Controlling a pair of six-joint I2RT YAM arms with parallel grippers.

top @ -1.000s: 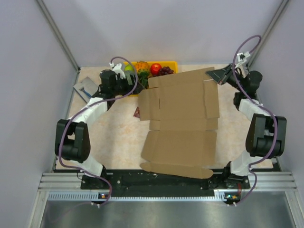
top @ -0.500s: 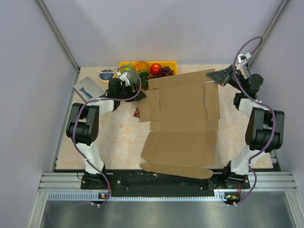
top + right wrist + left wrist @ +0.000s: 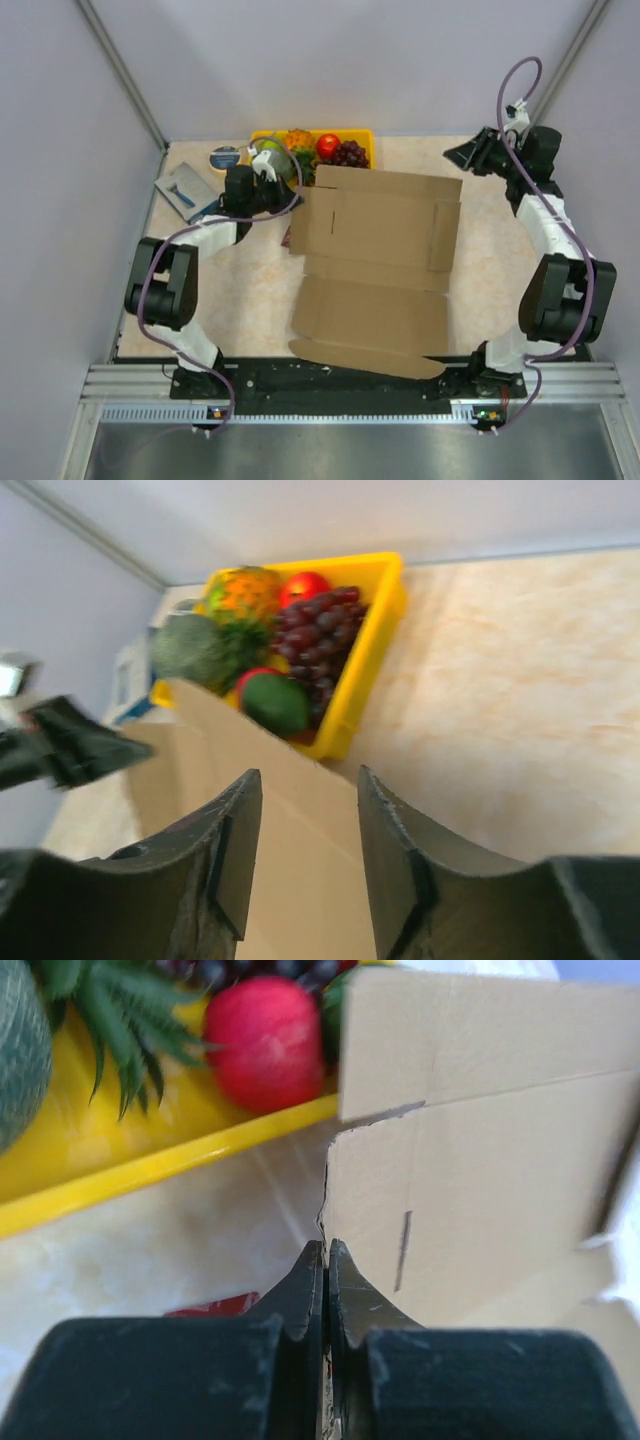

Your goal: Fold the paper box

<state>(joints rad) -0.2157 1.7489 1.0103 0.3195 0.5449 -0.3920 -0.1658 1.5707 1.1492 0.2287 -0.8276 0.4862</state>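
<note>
The paper box (image 3: 375,270) is a flat brown cardboard sheet with flaps and creases, lying in the middle of the table. My left gripper (image 3: 287,196) is at the far part of its left edge. In the left wrist view the jaws (image 3: 326,1245) are pressed together, and the edge of the paper box (image 3: 480,1160) runs straight into the gap between them. My right gripper (image 3: 462,155) hangs beyond the sheet's far right corner, apart from it. In the right wrist view its fingers (image 3: 305,773) stand open with nothing between them, above the paper box (image 3: 290,860).
A yellow fruit tray (image 3: 360,133) stands at the back, just behind the sheet's far edge. A blue-and-grey packet (image 3: 185,188) and a round tin (image 3: 225,157) lie at the back left. A small red item (image 3: 215,1307) peeks out by the sheet's left edge.
My right gripper opened, let go of the far right corner and drew back; that corner sank a little. My left gripper moved right to the sheet's left edge and shut on it.
</note>
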